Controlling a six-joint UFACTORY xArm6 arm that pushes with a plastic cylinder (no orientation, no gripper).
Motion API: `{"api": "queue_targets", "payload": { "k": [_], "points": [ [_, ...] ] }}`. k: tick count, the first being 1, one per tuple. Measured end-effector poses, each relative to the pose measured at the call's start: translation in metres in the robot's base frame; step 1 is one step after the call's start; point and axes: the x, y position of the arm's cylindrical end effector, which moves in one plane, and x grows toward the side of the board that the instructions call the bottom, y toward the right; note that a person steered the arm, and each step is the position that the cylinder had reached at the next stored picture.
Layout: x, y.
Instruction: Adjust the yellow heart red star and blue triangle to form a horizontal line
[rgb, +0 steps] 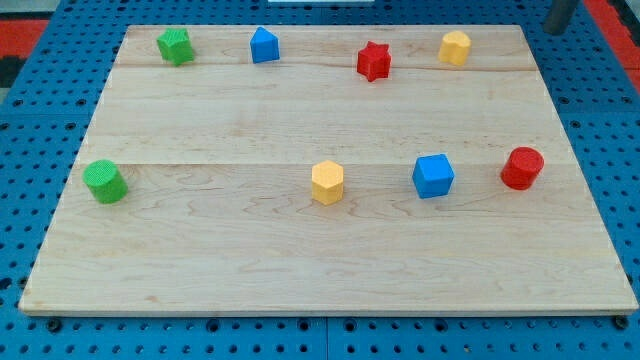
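Observation:
The blue triangle (264, 45), the red star (373, 61) and the yellow heart (455, 47) stand along the view's top of the wooden board (320, 260). The triangle is left, the star in the middle, the heart right. The star sits slightly lower in the view than the other two. My rod shows at the view's top right corner, and my tip (556, 30) is just beyond the board's right edge, to the right of the yellow heart and touching no block.
A green star (175, 46) stands at the top left. Across the middle, left to right, are a green cylinder (104, 181), a yellow hexagon (327, 182), a blue cube (433, 175) and a red cylinder (522, 168). Blue pegboard surrounds the board.

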Motion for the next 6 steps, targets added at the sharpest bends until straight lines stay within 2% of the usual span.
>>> {"api": "queue_targets", "payload": {
  "k": [2,3,4,5,6],
  "points": [
    [0.000,-0.004],
    [0.005,-0.030],
    [0.017,-0.084],
    [0.017,-0.086],
    [0.017,-0.123]
  ]
}}
